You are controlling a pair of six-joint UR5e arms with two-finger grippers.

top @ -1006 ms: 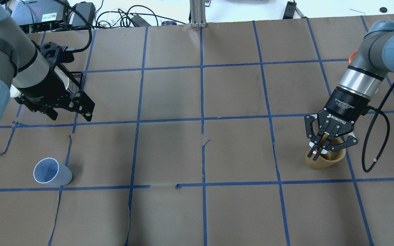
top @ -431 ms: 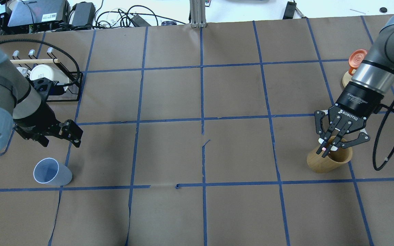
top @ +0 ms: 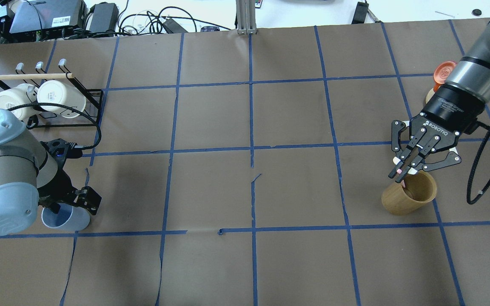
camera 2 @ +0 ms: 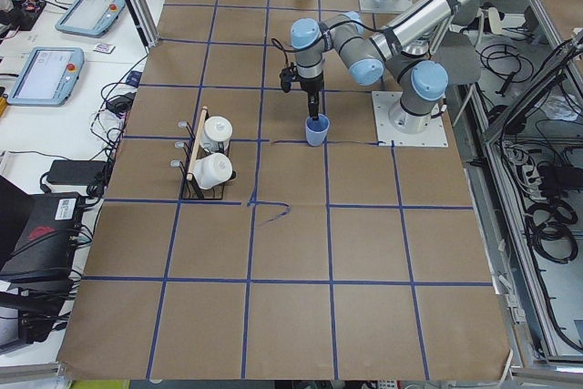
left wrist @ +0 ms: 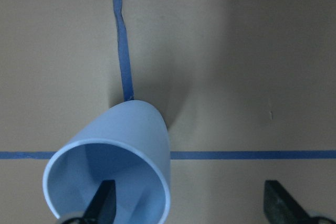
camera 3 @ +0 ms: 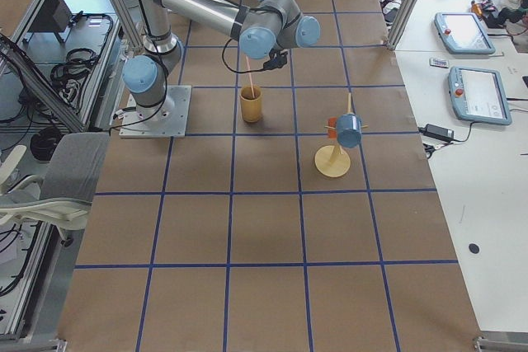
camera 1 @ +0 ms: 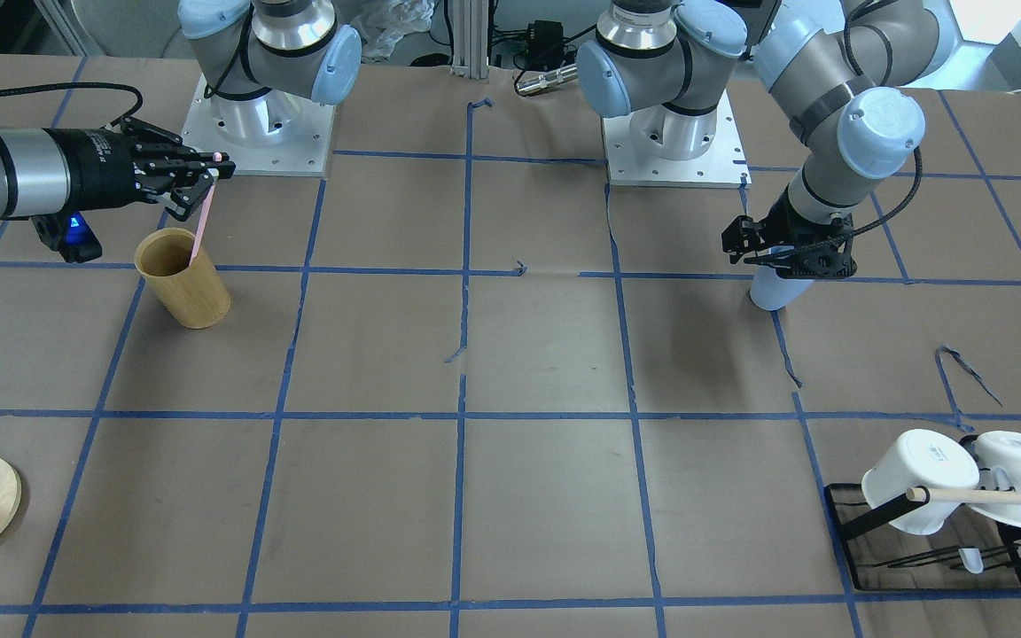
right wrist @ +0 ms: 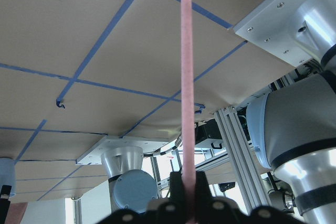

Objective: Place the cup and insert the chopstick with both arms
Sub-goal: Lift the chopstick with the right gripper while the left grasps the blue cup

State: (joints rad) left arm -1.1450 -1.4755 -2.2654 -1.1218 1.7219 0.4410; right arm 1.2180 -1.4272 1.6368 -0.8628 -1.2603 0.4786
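The light blue cup (top: pixel 71 220) stands upright near the table's front left, but at the back right in the front view (camera 1: pixel 769 292). My left gripper (left wrist: pixel 191 209) is open just above it. One finger (left wrist: pixel 105 203) is inside the cup's mouth (left wrist: pixel 113 156) and the other is well outside its wall. My right gripper (top: pixel 399 173) is shut on the top of a pale pink chopstick (camera 1: pixel 202 220). The chopstick hangs down with its lower end inside the tan bamboo holder (top: pixel 408 197). The chopstick runs up the middle of the right wrist view (right wrist: pixel 187 77).
A black rack (top: pixel 79 121) with two white mugs (top: pixel 60 98) and a wooden rod stands at the back left. An orange piece on a round wooden stand (top: pixel 444 73) sits behind my right arm. Blue tape lines grid the brown paper.
My left arm has swung from the mug rack down to the blue cup. My right gripper has moved up and back with the chopstick, drawing it partly out of the bamboo holder.
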